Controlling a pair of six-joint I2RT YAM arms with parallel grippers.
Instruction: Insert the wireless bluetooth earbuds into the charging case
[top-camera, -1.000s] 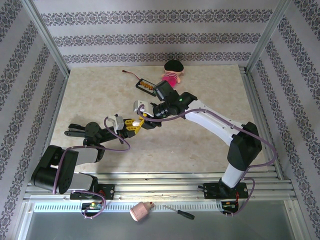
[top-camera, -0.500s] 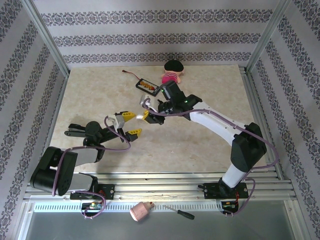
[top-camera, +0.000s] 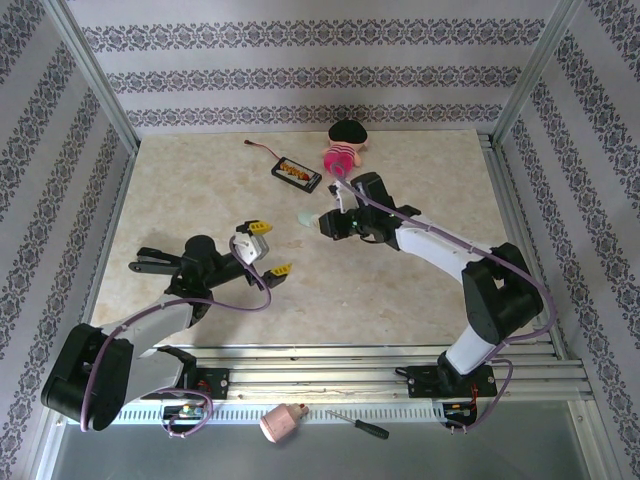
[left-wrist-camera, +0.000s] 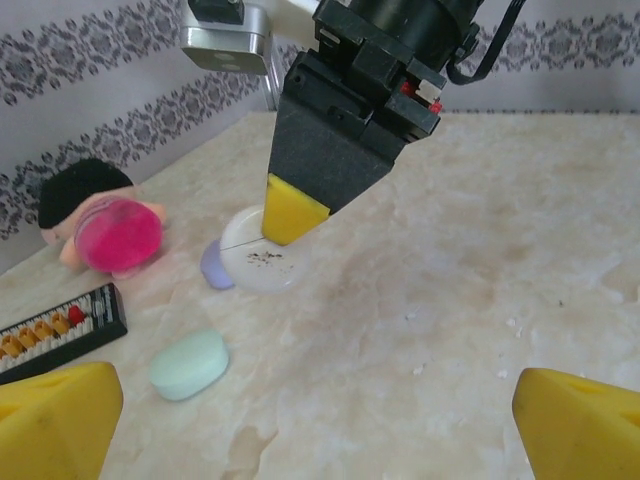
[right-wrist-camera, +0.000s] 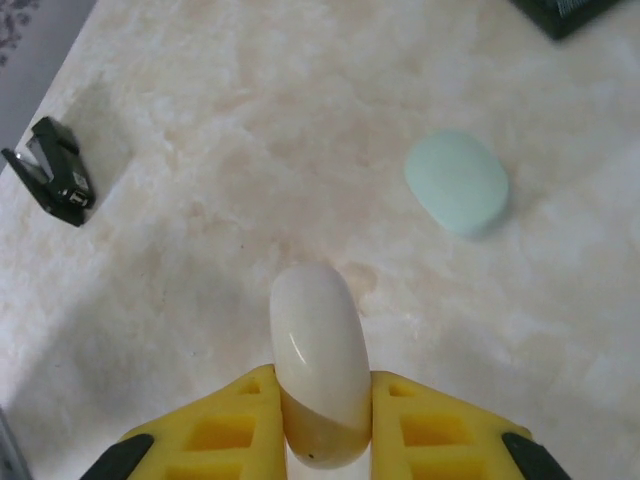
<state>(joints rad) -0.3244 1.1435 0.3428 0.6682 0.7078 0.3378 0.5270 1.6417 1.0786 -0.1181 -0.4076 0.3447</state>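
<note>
White case (right-wrist-camera: 315, 340) sits clamped in the right gripper (right-wrist-camera: 322, 388), near the mint case (right-wrist-camera: 457, 182); the left gripper (top-camera: 268, 248) hovers nearby, fingers spread wide.

A white charging case (right-wrist-camera: 315, 340) is held on edge and a mint-green case (right-wrist-camera: 457, 182) is laid flat, both near the pink doll (left-wrist-camera: 105, 232).
</note>
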